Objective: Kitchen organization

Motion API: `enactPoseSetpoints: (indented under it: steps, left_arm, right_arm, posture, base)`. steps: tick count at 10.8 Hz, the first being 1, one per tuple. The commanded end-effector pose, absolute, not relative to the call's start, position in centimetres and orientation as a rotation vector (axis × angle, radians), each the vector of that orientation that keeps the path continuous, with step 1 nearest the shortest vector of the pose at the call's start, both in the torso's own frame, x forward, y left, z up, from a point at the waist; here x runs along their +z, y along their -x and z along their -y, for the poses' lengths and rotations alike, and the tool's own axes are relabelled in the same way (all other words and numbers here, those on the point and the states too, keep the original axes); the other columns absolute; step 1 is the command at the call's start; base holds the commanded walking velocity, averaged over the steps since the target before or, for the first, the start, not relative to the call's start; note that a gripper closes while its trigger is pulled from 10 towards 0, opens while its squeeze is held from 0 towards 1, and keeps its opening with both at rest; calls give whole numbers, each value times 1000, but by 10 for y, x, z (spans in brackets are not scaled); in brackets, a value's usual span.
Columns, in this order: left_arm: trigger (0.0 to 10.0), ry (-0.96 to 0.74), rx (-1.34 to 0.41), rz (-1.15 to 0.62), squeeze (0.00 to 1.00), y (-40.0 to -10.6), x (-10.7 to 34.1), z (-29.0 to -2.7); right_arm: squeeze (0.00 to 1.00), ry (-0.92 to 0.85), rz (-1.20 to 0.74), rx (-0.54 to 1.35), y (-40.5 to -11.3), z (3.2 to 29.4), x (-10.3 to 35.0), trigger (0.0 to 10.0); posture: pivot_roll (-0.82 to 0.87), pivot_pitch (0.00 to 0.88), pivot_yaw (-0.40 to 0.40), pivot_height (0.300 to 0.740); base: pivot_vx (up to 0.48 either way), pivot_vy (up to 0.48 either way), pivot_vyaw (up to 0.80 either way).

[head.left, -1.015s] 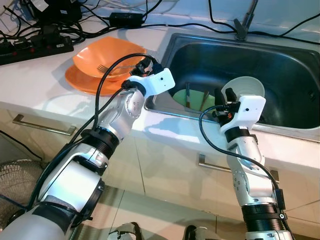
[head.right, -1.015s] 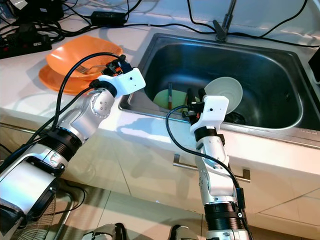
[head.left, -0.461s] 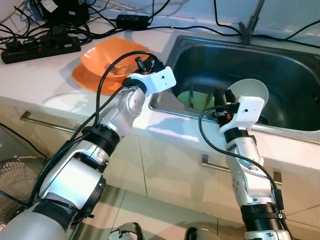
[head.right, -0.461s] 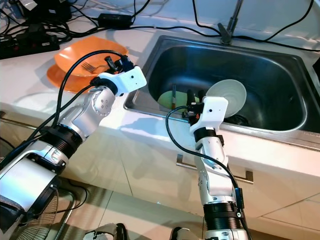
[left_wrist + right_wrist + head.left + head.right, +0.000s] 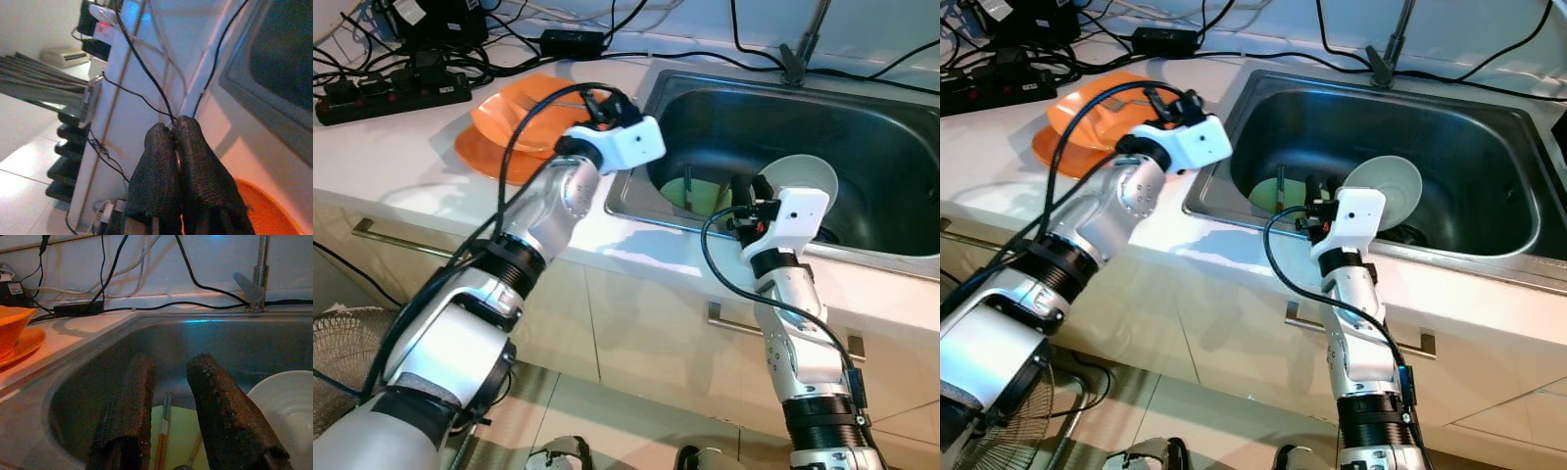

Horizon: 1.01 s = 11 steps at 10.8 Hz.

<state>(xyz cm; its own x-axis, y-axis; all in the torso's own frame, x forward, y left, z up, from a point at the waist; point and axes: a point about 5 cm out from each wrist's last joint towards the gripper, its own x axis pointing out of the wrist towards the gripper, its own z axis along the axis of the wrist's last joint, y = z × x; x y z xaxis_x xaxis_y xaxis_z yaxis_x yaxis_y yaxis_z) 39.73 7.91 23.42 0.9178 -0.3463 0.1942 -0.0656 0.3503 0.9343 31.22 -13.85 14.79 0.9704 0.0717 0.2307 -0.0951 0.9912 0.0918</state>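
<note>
Bright, sharp head views; wrist views dimmer, softly blurred.

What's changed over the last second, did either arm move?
The left gripper, fingers shut, lifted but stayed by the orange bowl. The right gripper kept hovering open at the sink's front edge; the white bowl and green plate stayed put.
</note>
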Motion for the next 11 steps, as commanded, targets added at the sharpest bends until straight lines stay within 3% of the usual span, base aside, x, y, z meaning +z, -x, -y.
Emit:
enactPoseSetpoints:
  steps: [1,2,3,4,7,9,11]
  left_arm:
    - [0,-1217,-174,429,0,-396,242,-75]
    - [0,-1228,-177,442,0,-395,244,-74]
    - [2392,-1242,-168,477,0,-393,247,-72]
    - [10000,-1180,-175,558,0,-388,257,-66]
    - [10000,-919,-325,832,0,-356,284,-35]
    - [10000,-438,-587,833,0,-330,289,-19]
    - [10000,-25,-738,682,0,-327,287,-19]
  right_arm:
    - [0,-112,199,72,-313,139,141,10000]
    - [0,-113,198,71,-312,139,141,10000]
    - [0,-114,197,68,-313,139,141,10000]
    - [0,-114,197,66,-313,139,141,10000]
    - [0,-105,203,50,-313,141,141,10000]
    - [0,-99,204,45,-313,141,141,10000]
    - [0,-85,210,42,-312,141,141,10000]
  posture:
    - [21,40,22,740]
    - [18,41,24,740]
    - [19,41,24,740]
    - [19,42,25,740]
    - [19,50,24,740]
    - [16,52,29,740]
    - [10,53,35,740]
  base:
    - [0,0,0]
    - [0,0,0]
    - [0,0,0]
    - [0,0,0]
    - [0,0,0]
    - [0,0,0]
    - [0,0,0]
